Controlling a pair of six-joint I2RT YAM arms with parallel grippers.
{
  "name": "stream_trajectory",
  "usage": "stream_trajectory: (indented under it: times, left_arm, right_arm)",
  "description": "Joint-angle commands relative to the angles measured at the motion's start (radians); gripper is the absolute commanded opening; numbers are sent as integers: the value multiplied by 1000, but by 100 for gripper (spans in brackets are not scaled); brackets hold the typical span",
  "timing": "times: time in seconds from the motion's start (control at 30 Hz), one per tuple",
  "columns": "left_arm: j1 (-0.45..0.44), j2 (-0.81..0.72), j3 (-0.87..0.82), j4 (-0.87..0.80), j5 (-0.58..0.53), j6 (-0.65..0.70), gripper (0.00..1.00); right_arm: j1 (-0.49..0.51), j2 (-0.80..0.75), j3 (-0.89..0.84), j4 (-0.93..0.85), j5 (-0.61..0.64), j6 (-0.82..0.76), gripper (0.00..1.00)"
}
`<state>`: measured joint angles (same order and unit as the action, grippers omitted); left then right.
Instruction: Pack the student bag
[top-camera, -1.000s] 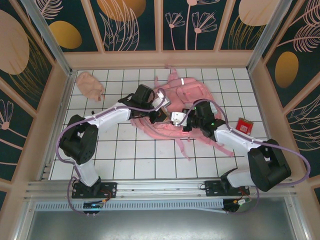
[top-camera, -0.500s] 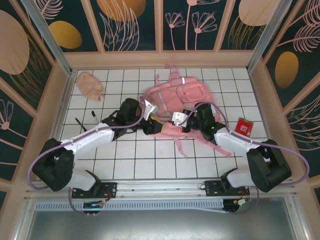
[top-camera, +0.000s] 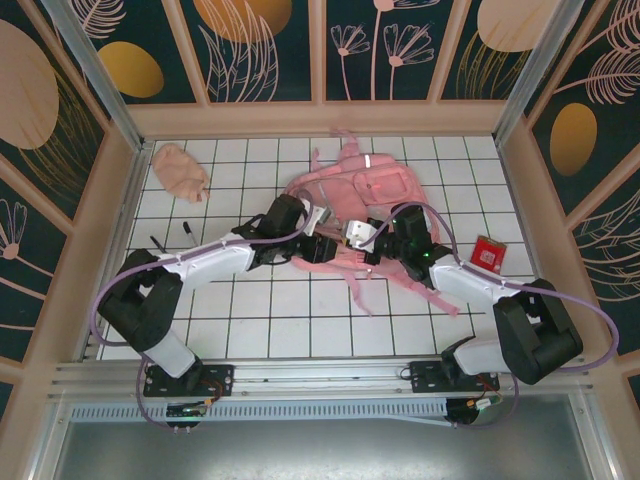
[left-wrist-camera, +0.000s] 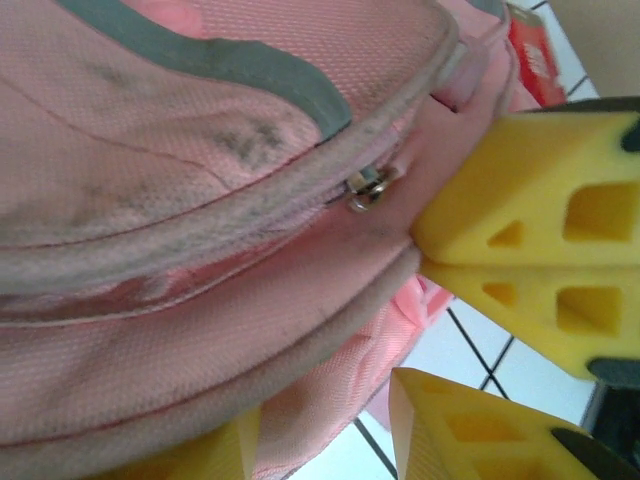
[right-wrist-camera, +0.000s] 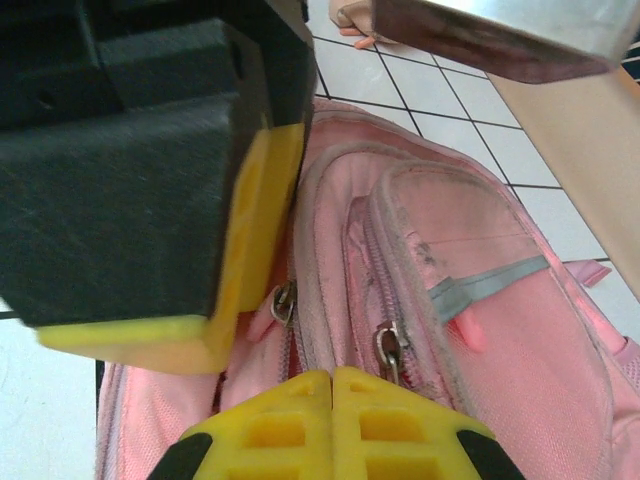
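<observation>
Having let go and come back, my left gripper (top-camera: 322, 246) stood half spread over the near edge of the student bag (top-camera: 378, 185) at the far middle of the table (top-camera: 270, 320), my right gripper (right-wrist-camera: 331, 376) still pinching its fabric by the zip (left-wrist-camera: 368, 187), so I judged nothing was packed yet.

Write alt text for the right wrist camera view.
Close-up of the pink student bag, its zip pulls showing, on white tiles. The right gripper has its yellow fingers shut together at the bag's near edge, bottom centre. The left gripper, black with a yellow pad, looms at upper left.
</observation>
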<state>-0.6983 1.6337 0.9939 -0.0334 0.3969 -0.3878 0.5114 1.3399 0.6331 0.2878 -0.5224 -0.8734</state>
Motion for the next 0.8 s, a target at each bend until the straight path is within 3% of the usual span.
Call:
stream_trajectory:
  times: [0.0,0.27,0.43,0.53,0.63,0.67,0.77]
  left_arm:
    - [3,9,50,-14,-127,50,39]
    - [2,-42,19,-21,-217,56,44]
    - [-1,0,15,32,-104,85,41]
    - [-2,47,14,64,-87,110,34]
    - [-2,101,31,69,-80,138,23]
    - [-3,112,35,73,-79,146,20]
    - [-2,111,30,101,-66,176,11]
  right_arm:
    - [5,-24,37,33,-77,20,0]
    - [5,-35,42,10,-82,7,0]
    - [4,-30,46,10,-88,11,0]
    - [4,-30,41,23,-69,25,1]
    - [-19,-49,32,15,-51,21,51]
    - [-39,-52,47,-31,-55,-3,61]
    - [-83,7,154,-280,-48,-118,77]
